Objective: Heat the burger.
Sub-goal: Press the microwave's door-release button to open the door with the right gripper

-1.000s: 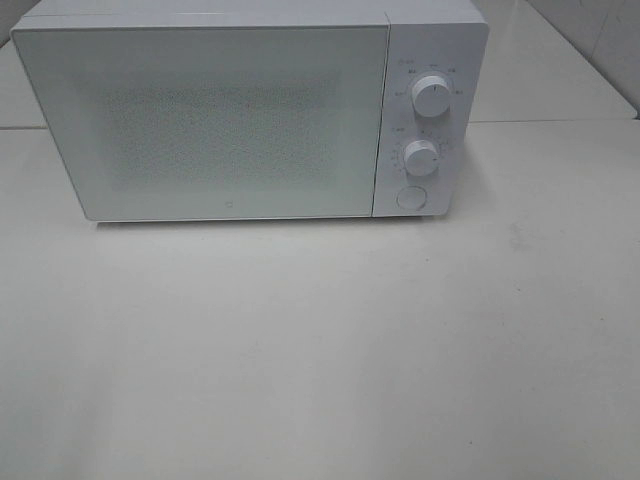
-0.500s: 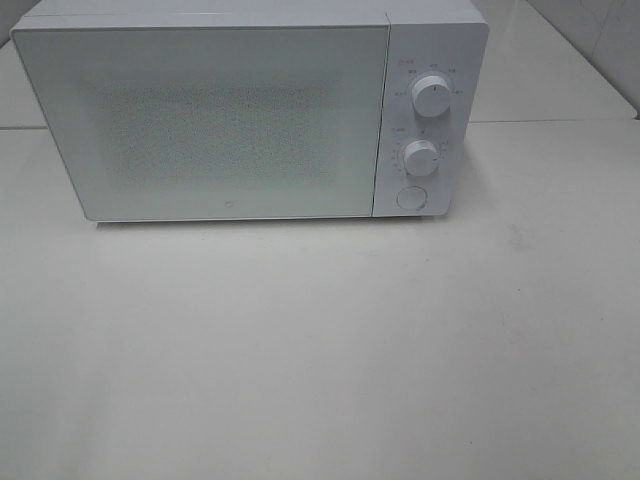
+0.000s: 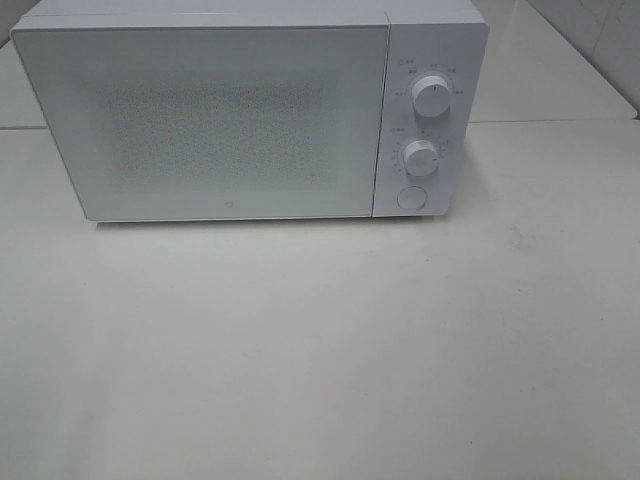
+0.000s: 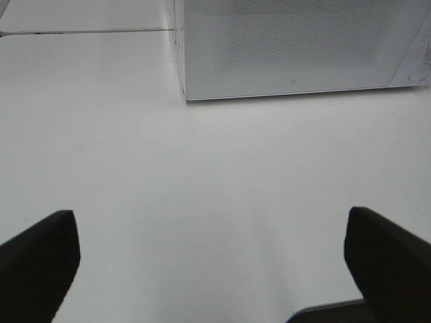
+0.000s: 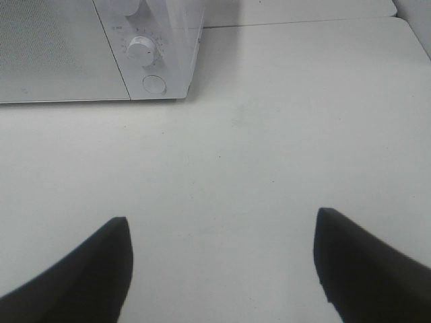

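- While my left jaws stand spread wide, their dark fingertips [image 4: 37, 262] hang over the bare white table [image 4: 202, 188] with nothing between them.
- My right jaws are spread as well. Their fingertips [image 5: 363, 262] are well apart, and only table surface shows in the gap.
- A white microwave [image 3: 435, 40] stands at the far side of the table, well apart from both sets of jaws.
- Its door [image 3: 200, 120] is shut, and the frosted, dotted panel is too cloudy to see through.
- The control strip sits at the microwave's right end, with an upper dial [image 3: 431, 97], a lower dial [image 3: 421, 158] beneath it, and a round button [image 3: 411, 197] at the bottom.
- From my right wrist I see that lower dial and the button, far across the table from my right jaws.
- From my left wrist I see the door's lower edge and the microwave's left corner, equally far off.
- I cannot tell where the burger is. No view shows it, so I cannot place it relative to either set of jaws, and neither is pinching it.
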Motion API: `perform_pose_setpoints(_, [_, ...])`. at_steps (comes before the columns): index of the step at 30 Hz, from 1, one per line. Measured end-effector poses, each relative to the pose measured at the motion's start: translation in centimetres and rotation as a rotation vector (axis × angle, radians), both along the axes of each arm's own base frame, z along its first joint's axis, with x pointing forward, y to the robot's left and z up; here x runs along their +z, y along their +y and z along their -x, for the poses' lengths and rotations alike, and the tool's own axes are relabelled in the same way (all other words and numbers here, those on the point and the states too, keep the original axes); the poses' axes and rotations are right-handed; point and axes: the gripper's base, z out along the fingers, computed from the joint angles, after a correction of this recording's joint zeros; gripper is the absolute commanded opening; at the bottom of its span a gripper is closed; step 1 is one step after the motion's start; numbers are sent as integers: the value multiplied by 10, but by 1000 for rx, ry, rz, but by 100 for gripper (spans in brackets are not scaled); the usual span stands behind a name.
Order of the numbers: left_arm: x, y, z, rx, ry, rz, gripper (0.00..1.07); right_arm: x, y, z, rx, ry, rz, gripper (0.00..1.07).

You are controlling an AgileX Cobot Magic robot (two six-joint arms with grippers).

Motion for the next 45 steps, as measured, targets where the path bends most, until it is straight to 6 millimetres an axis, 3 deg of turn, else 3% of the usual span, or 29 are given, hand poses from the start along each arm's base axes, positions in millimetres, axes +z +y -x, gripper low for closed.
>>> perform_pose_setpoints(13, [0,0,0,0,0,0,100,2,0,1,0,-6,-1,74])
perform_pose_setpoints(15, [0,0,0,0,0,0,100,14,0,0,3,-17,-6,74])
perform_pose_setpoints(21, [0,0,0,0,0,0,100,24,3,-10,10,-48,-20,74])
perform_pose_setpoints(26, [0,0,0,0,0,0,100,35,7,-35,13,-99,-31,74])
perform_pose_setpoints(29, [0,0,0,0,0,0,100,37,7,-40,13,-102,-32,74])
perform_pose_setpoints(32, [0,0,0,0,0,0,100,40,10,-61,13,-100,-31,74])
perform_pose_setpoints(41, [0,0,0,0,0,0,100,39,15,-99,13,-58,-26,74])
perform_pose_setpoints(45, [0,0,0,0,0,0,100,34,19,-126,13,-40,-24,74])
